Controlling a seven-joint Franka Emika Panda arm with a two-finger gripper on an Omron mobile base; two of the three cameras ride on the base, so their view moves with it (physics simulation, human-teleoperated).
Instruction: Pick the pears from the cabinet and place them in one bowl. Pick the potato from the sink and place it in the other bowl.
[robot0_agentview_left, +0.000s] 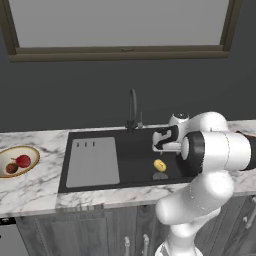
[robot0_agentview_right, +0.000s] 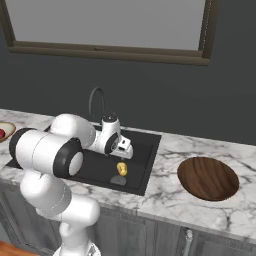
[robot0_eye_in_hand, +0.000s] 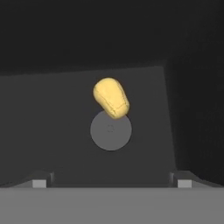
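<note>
On the marble table's (robot0_agentview_left: 35, 187) left end, the shallow cream-tan bowl with a golden-brown rim (robot0_agentview_left: 31, 151) already holds the two small pears (robot0_agentview_left: 18, 164), one glossy red and one dull brown, so that half of the task looks finished. What is left is the small oval pale-yellow potato (robot0_eye_in_hand: 111, 98), which lies on the floor of the black rectangular sink (robot0_agentview_left: 135, 145) beside the round grey drain (robot0_eye_in_hand: 110, 130). The pincer (robot0_eye_in_hand: 111, 183) hangs above it, jaws spread fully wide and holding nothing. The darker brown-rimmed round bowl (robot0_agentview_right: 208, 178) waits empty on the table to the sink's right. The tan bowl is cut off by the picture edge, the cabinet is partly out of frame, and the white forearm (robot0_agentview_left: 215, 150) hides part of the sink's right side.
</note>
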